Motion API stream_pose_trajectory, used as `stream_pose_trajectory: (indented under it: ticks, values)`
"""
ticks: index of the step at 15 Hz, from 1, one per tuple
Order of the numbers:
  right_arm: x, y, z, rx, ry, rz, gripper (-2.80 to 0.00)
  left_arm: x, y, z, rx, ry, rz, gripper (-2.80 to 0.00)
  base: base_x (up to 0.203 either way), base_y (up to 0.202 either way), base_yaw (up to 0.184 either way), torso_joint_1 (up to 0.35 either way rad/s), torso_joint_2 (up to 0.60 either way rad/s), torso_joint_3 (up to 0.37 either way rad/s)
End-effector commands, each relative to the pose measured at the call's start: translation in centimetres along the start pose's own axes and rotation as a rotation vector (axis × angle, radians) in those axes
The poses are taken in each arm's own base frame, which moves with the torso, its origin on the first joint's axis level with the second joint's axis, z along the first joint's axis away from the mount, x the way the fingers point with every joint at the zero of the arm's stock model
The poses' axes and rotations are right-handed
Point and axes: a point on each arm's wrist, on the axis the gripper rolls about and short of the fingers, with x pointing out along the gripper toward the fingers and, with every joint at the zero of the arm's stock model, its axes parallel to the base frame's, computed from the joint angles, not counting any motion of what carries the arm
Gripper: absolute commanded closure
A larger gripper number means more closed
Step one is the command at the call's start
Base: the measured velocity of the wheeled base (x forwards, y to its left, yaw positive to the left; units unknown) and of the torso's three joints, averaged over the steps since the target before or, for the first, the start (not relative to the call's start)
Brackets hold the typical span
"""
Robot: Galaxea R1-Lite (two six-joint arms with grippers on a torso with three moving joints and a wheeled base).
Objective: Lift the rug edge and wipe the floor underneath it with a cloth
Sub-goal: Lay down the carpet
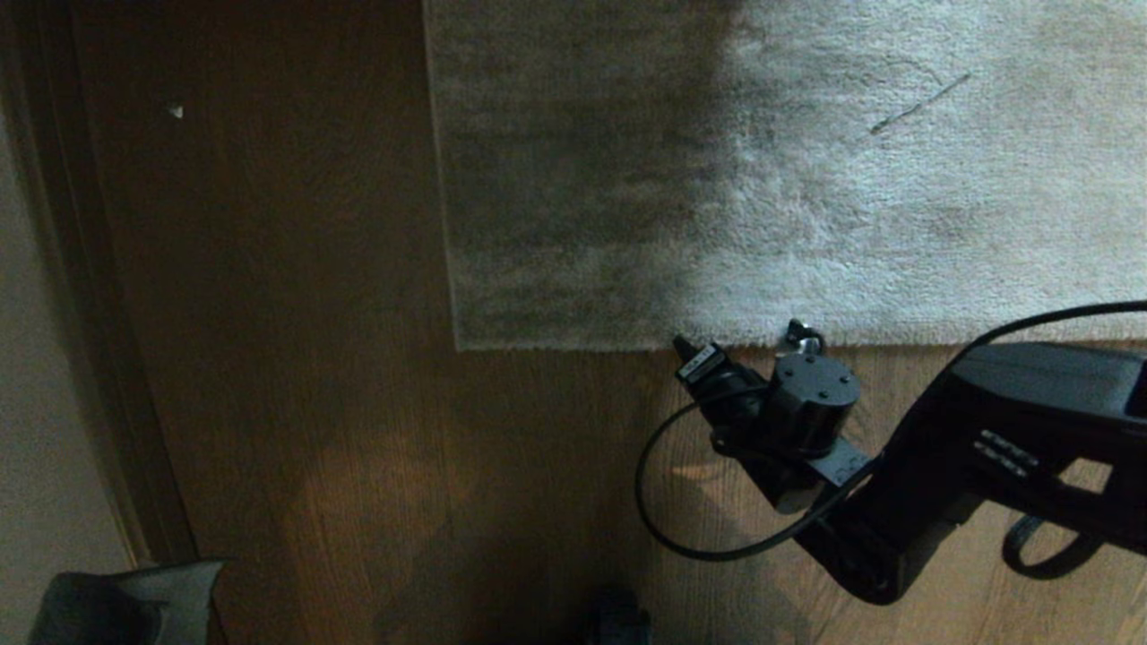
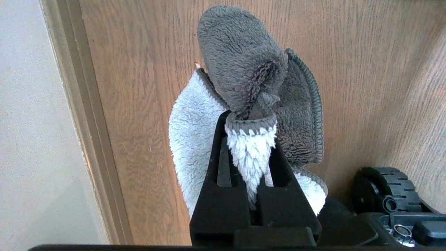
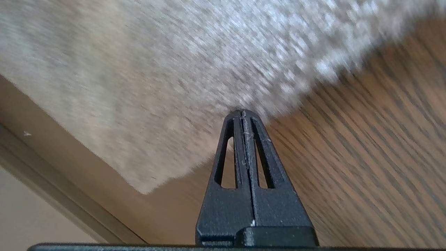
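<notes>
The light grey plush rug [image 1: 806, 179] lies flat on the brown wood-grain floor [image 1: 314, 403]. Its rug edge [image 1: 582, 345] runs straight across the head view, with a corner at the left. My right gripper [image 1: 800, 337] reaches in from the right, shut, with nothing between its fingers. In the right wrist view the right gripper [image 3: 243, 112] has its tips right at the rug edge [image 3: 306, 94]; I cannot tell whether they touch it. My left gripper [image 2: 250, 120] is shut on the grey-blue cloth [image 2: 244, 69], held above the floor [image 2: 139, 104]. The cloth [image 1: 125, 605] also shows at the lower left.
A wall and brown skirting board [image 1: 54, 358] run along the left side. A small white speck [image 1: 176, 111] lies on the floor. A thin dark strand [image 1: 918, 103] lies on the rug. The robot base's wheel [image 2: 386, 188] is beside the left gripper.
</notes>
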Motion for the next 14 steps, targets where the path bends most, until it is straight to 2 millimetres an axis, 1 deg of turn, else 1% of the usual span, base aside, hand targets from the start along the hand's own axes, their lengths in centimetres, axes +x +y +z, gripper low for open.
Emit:
stream_pose_trajectory:
  ticks: [1, 5, 7, 9, 14]
  values:
    - [-0.5, 2.0, 1.7, 0.026, -0.059, 0.078, 0.0, 0.0, 0.0, 0.0, -0.001, -0.001, -0.001, 0.0, 0.0, 0.0, 0.0, 0.0, 0.0, 0.0]
    - [-1.6, 4.6, 4.0, 0.037, -0.107, 0.146, 0.0, 0.0, 0.0, 0.0, -0.001, -0.001, 0.0, 0.0, 0.0, 0.0, 0.0, 0.0, 0.0, 0.0]
    - [-1.7, 5.1, 4.4, 0.043, -0.118, 0.163, 0.0, 0.0, 0.0, 0.0, -0.001, -0.001, -0.001, 0.0, 0.0, 0.0, 0.0, 0.0, 0.0, 0.0]
    - [-1.1, 4.6, 3.8, 0.039, -0.111, 0.153, 0.0, 0.0, 0.0, 0.0, -0.001, -0.001, -0.001, 0.0, 0.0, 0.0, 0.0, 0.0, 0.0, 0.0]
    - [2.1, 3.6, 1.8, 0.04, -0.121, 0.167, 0.0, 0.0, 0.0, 0.0, -0.001, -0.001, -0.001, 0.0, 0.0, 0.0, 0.0, 0.0, 0.0, 0.0]
